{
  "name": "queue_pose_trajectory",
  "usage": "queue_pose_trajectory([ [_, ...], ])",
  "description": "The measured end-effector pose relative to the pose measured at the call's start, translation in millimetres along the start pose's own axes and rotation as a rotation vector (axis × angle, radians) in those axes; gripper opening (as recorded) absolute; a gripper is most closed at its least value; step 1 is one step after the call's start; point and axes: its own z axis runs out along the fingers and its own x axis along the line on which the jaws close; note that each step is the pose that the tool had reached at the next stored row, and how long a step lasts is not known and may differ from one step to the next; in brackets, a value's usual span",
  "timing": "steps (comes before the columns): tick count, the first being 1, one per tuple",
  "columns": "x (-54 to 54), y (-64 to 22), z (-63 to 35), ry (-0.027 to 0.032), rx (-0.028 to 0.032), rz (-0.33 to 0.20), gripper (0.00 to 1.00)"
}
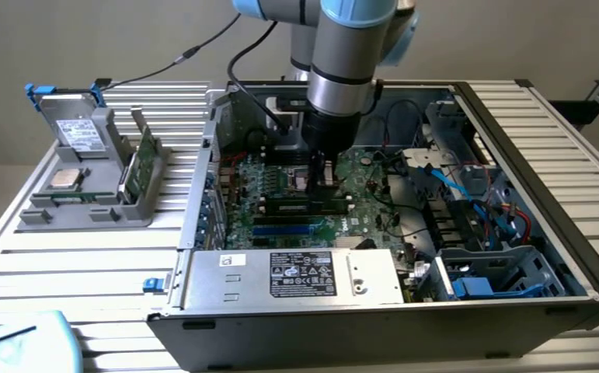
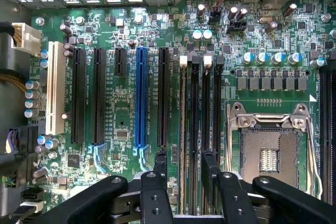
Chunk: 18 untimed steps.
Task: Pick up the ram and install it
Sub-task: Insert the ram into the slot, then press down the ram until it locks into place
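Jaws (image 2: 185,156) stand open and hold nothing, and we see their two black fingers (image 2: 160,162) straddling the long black memory slots (image 2: 195,124) of the green motherboard (image 2: 121,114). Between them a narrow greenish strip, seemingly the ram (image 2: 183,119), sits edge-up in a slot. In the exterior view the jaws (image 1: 325,186) hang just above that long green stick (image 1: 301,207) inside the open black computer case (image 1: 548,194) on the slatted worktop (image 1: 71,264).

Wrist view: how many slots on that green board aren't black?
2: a white slot near the edge, and a blue slot further in. More may be hidden.
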Motion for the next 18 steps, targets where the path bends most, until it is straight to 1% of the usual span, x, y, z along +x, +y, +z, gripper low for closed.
queue_pose_trajectory([
  [2, 0.1, 3.1, -1.8, 0.0001, 0.0049, 0.000, 0.40],
  [6, 0.6, 7.3, -8.4, 0.0000, 0.0142, 0.001, 0.40],
  [9, 0.9, 9.5, -11.9, 0.0000, 0.0198, 0.002, 0.40],
  [11, 0.9, 9.7, -12.5, 0.0000, 0.0210, 0.002, 0.40],
  [18, 1.0, 9.8, -12.5, 0.0000, 0.0210, 0.002, 0.40],
])
